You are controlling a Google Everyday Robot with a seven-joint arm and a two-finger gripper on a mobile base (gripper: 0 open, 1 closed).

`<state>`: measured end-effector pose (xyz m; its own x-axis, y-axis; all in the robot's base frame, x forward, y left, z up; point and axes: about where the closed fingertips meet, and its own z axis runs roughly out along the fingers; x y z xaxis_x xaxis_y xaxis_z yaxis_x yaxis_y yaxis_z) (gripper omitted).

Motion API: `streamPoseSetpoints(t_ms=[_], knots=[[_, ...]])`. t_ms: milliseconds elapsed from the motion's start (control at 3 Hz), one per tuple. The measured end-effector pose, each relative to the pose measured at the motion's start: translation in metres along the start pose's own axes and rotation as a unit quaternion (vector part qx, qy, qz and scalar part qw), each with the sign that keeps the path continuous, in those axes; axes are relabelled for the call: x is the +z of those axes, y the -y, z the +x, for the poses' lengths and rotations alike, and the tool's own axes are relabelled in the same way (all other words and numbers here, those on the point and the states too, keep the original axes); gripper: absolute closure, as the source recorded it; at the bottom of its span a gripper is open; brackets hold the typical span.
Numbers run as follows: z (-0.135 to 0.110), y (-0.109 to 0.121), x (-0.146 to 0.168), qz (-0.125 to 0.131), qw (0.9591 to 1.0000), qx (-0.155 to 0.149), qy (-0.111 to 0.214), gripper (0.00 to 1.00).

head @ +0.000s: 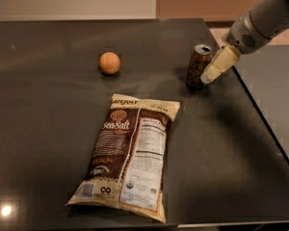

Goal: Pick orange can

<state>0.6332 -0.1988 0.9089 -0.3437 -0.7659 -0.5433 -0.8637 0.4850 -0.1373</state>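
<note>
The orange can (198,66), brownish-orange with a silver top and pull-tab, stands upright on the dark table (48,143) near its right edge. My gripper (208,75) comes in from the upper right on a grey arm (265,23). Its cream tip is right against the can's right side at mid-height; I cannot tell whether it touches. Nothing is held.
A round orange fruit ball (109,63) lies left of the can. A large brown and cream Sea Salt chip bag (127,155) lies flat in front of them. The table's right edge (265,124) runs diagonally just right of the can.
</note>
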Motion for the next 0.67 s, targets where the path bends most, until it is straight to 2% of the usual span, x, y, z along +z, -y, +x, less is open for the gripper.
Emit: streamPoseSetpoints(t_ms=[667], knots=[[-0.0150,0.0163,0.0209,-0.012,0.9996,0.018,0.017,0.00]])
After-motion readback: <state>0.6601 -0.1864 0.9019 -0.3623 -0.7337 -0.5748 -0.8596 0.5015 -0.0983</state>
